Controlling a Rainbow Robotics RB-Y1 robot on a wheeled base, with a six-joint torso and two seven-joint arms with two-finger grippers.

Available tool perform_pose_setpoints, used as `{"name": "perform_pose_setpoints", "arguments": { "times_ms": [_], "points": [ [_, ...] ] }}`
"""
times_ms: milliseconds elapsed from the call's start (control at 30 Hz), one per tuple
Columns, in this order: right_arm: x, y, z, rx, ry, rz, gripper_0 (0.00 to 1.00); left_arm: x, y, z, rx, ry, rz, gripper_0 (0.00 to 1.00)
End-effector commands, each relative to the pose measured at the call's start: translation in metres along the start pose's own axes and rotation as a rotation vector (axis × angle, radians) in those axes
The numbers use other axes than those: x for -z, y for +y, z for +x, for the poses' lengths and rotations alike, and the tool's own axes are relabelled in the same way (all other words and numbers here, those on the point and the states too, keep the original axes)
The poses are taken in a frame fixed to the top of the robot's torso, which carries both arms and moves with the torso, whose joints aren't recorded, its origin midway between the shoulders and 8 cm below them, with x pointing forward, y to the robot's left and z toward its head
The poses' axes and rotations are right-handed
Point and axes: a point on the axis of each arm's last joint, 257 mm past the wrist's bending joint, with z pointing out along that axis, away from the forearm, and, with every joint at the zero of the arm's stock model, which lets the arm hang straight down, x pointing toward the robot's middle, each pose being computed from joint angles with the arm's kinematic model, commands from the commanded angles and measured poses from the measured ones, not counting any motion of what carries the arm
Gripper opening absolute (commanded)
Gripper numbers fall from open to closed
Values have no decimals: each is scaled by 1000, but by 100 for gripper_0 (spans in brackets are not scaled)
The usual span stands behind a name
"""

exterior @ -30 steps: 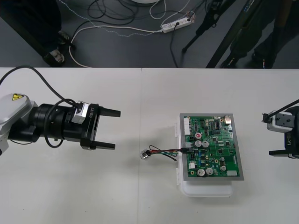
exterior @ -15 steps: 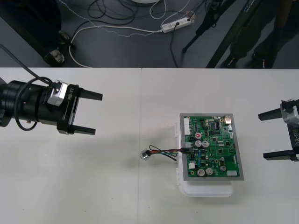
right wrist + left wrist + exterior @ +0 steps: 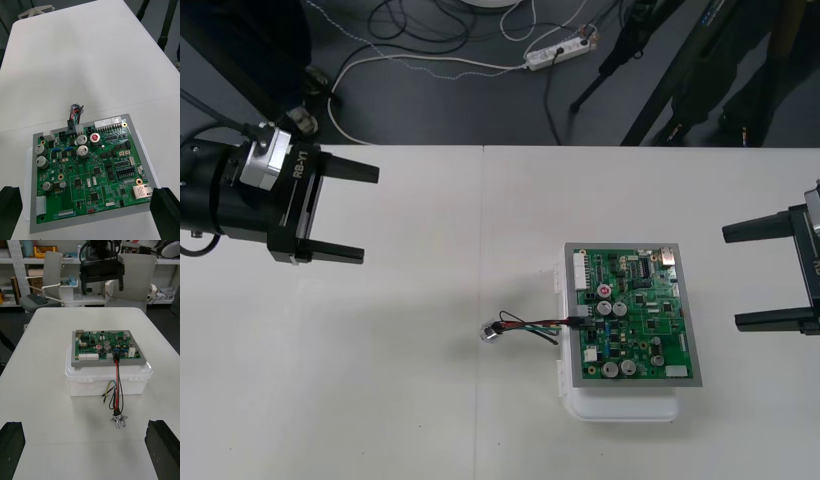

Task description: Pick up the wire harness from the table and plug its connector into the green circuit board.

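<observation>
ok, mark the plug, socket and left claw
plug (image 3: 115, 356): left wrist view, its black body
socket (image 3: 491, 332): front view, round metal end
left claw (image 3: 370, 216): front view, midway between fingertips

Flat rectangular circuit board (image 3: 632, 313) was green with a grey frame, dotted with silver round capacitors (image 3: 610, 369); one showed a red top. Moulded plastic base (image 3: 620, 405) beneath was white. Thin harness wires (image 3: 530, 325) ran red, black and green; small plug (image 3: 577, 322) black; round metal socket (image 3: 491, 332) silver. Plain table (image 3: 380, 380) was off-white, unpatterned. Left gripper (image 3: 370, 216) and right gripper (image 3: 731, 277) were black.
</observation>
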Motion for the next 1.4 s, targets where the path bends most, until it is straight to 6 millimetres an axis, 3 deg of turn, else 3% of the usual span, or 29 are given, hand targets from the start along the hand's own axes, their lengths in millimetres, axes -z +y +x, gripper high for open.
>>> {"name": "perform_pose_setpoints", "arguments": {
  "times_ms": [33, 300, 800, 1167, 1400],
  "points": [
    [25, -19, -10, -6, 56, 52, 100, 22, -18, -6, 36, 90, 28, 94],
    [30, -20, -9, -14, 66, 62, 100, 27, -41, -4, 32, 119, 35, 94],
    [16, 13, -11, 61, 61, -1, 100, 28, -70, 6, 54, 135, 47, 94],
    [30, 27, -16, 39, 20, -64, 100, 25, -93, 16, 94, 142, 68, 95],
    [34, 30, -5, 46, 67, -76, 100, 21, -116, 23, 126, 151, 91, 94]
  ]
}}
